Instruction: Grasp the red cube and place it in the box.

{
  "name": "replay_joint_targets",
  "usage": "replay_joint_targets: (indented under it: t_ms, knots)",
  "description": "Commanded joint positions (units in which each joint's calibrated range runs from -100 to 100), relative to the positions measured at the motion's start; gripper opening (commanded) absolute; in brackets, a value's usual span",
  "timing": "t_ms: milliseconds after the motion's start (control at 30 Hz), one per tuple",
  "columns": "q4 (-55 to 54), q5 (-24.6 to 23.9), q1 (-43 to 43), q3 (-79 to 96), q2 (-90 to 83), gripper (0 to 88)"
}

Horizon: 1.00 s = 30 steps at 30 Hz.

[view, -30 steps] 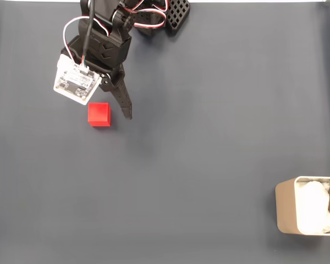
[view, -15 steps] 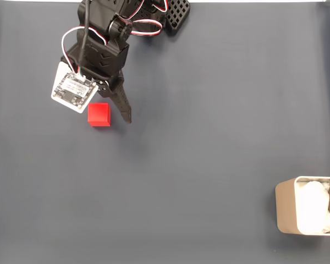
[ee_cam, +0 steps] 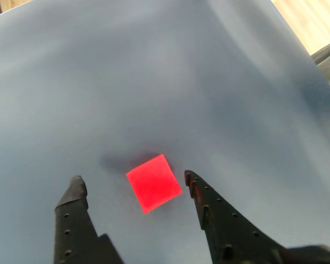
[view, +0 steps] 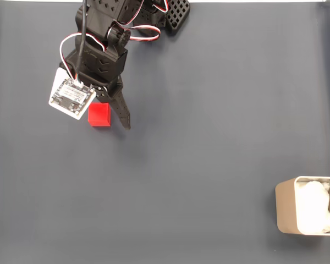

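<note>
In the wrist view the gripper point(ee_cam: 135, 182) has its two black fingers point(ee_cam: 212, 212) spread wide, and the red cube point(ee_cam: 154, 182) lies on the dark desk point(ee_cam: 170, 82) between their tips, touching neither. In the fixed view the cube point(view: 99, 115) sits near the desk's far left corner, just beside the arm's white circuit board point(view: 71, 99). The beige box point(view: 286, 212), with white padding point(view: 315, 207) inside, stands well apart at the near right corner.
</note>
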<state>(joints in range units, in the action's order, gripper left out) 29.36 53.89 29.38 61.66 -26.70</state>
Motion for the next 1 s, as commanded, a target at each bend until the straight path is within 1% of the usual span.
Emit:
replay_joint_targets:
  t_ms: [0, 367, 967]
  knots:
    - [-0.99, -0.54, -1.04, -3.0, 0.27, 41.6]
    - [-0.59, -1.51, -3.24, -0.81, -1.72, 41.9]
    - [-0.5, -1.42, -3.38, 2.2, -4.49, 41.9]
